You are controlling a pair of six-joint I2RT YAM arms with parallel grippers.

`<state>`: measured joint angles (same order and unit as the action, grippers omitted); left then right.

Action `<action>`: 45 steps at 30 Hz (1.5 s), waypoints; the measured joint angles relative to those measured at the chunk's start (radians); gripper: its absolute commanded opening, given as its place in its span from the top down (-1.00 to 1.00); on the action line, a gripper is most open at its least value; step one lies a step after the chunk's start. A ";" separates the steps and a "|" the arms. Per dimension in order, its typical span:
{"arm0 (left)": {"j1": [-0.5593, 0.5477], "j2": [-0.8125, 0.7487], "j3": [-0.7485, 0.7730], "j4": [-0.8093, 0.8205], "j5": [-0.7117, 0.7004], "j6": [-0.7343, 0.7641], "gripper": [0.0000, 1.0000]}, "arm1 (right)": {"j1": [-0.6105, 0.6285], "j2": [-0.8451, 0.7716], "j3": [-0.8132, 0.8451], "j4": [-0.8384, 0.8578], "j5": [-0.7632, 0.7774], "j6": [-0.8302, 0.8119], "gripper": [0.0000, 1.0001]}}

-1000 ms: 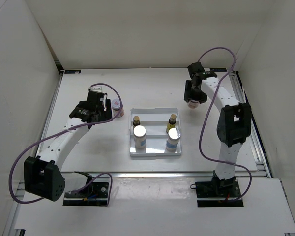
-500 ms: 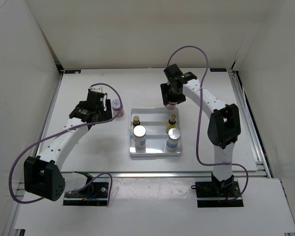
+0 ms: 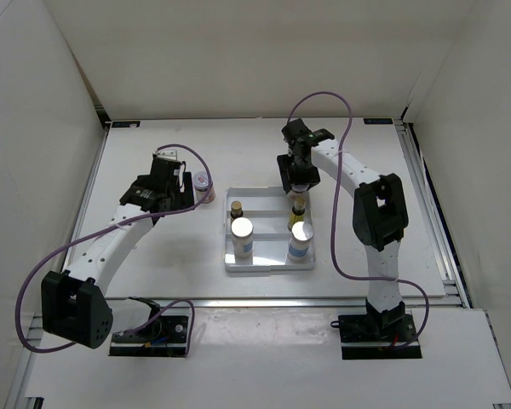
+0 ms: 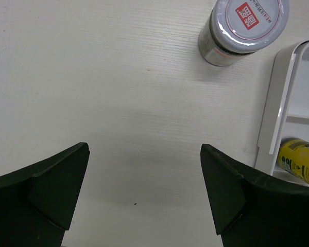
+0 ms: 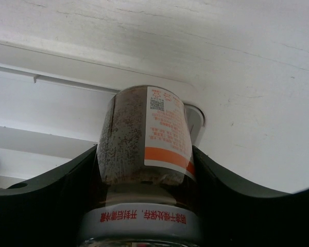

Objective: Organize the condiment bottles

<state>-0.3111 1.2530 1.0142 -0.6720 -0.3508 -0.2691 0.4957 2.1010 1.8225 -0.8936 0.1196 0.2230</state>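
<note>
A squat jar [image 5: 139,134] of brown grains, with an orange-banded label and a red-lettered white lid, sits between my right gripper's [image 5: 144,170] fingers, which are shut on it. In the top view the right gripper [image 3: 296,177] hangs over the far right corner of the white tray [image 3: 268,267]. In the tray stand two white cylinders [image 3: 242,228] [image 3: 301,232] and two tiny dark bottles [image 3: 236,207] [image 3: 298,207]. A second jar [image 4: 243,28] [image 3: 203,181] stands on the table left of the tray. My left gripper [image 4: 144,195] [image 3: 190,194] is open above bare table, near that jar and apart from it.
The tray's left rim [image 4: 280,103] and a yellow-labelled bottle [image 4: 298,162] show at the right of the left wrist view. White walls close the table on the left, back and right. A metal rail [image 3: 264,301] runs along the near edge.
My right arm has swung left from the back right of the table, carrying the jar to above the tray's far right corner. The left arm has not moved.
</note>
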 measured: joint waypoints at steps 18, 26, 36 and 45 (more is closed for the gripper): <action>0.000 0.000 0.000 0.000 0.000 0.000 -1.00 | -0.003 0.000 -0.001 -0.047 -0.016 -0.053 1.00; 0.000 0.000 0.000 0.000 0.000 0.000 -1.00 | -0.003 0.000 0.002 -0.077 -0.030 -0.070 0.97; 0.000 0.000 0.000 0.000 0.001 0.000 -1.00 | -0.010 0.040 0.043 -0.098 -0.076 -0.080 0.84; 0.000 0.000 0.000 0.000 0.009 0.009 -1.00 | -0.018 0.098 0.047 -0.099 -0.100 -0.100 0.30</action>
<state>-0.3111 1.2530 1.0142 -0.6716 -0.3416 -0.2604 0.4774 2.1994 1.8698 -0.9928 0.0200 0.1234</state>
